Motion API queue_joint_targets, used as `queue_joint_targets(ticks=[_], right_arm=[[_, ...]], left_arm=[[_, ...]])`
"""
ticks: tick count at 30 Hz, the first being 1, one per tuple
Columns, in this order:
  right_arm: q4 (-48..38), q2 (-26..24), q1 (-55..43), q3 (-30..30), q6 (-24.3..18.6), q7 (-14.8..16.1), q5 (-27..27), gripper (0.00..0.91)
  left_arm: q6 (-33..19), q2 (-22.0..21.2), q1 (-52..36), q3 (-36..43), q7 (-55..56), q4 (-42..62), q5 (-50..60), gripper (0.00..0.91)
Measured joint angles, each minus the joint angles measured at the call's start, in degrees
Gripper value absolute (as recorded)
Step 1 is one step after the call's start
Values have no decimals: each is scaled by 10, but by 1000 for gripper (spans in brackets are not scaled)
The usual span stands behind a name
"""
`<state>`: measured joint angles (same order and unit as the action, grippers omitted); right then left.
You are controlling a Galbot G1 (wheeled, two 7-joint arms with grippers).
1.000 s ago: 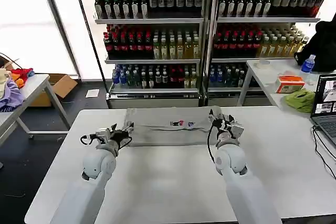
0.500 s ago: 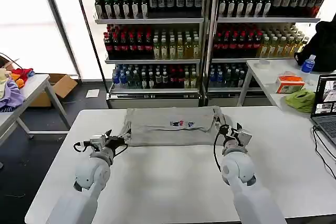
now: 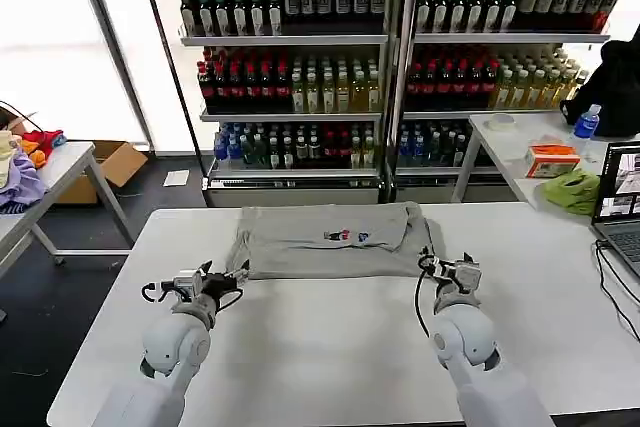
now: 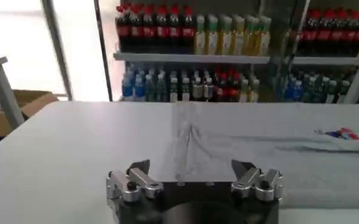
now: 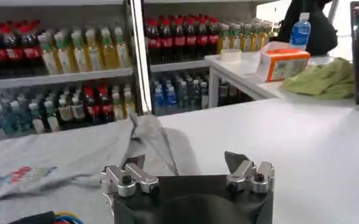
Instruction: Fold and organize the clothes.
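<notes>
Overhead, a broad white desk (image 3: 330, 347) filled the foreground, smooth and matte, with tall glass-fronted shelves of drink bottles (image 3: 300, 77) behind it and bright windows beyond. A second desk (image 3: 520, 142) off to the right fingers' side carried an orange box (image 3: 552, 159), a lime-green cloth (image 3: 574, 190) and a laptop (image 3: 620, 202); another at the far left edge of the room held purple and orange garments (image 3: 20, 172), with a cardboard box (image 3: 110, 167) on the dark floor.

The light grey shirt (image 3: 330, 239) lay folded into a wide, soft band across the far part of the desk, just ahead of both sets of fingers, its small multicoloured chest print (image 3: 345, 236) facing up. Its cotton looked limp and lightly creased, one rumpled corner bunched near the right fingers.

Compared with a second before, both arms had drawn back toward the robot, away from the cloth, which had settled flatter and wider. The left gripper (image 3: 215, 281) sat just short of the shirt's near left corner, fingers spread and empty. The right gripper (image 3: 455, 272) rested just beside the near right corner, fingers likewise released, holding nothing.
</notes>
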<state>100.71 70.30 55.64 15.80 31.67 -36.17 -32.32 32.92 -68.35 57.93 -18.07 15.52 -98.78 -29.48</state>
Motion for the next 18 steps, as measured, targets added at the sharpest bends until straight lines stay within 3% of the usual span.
queue_joint_targets(ticks=[18], right_arm=[[-47,18,-3,-2,11,17,25,907]], left_arm=[[0,-6,-20,10,-5,40,16,907]])
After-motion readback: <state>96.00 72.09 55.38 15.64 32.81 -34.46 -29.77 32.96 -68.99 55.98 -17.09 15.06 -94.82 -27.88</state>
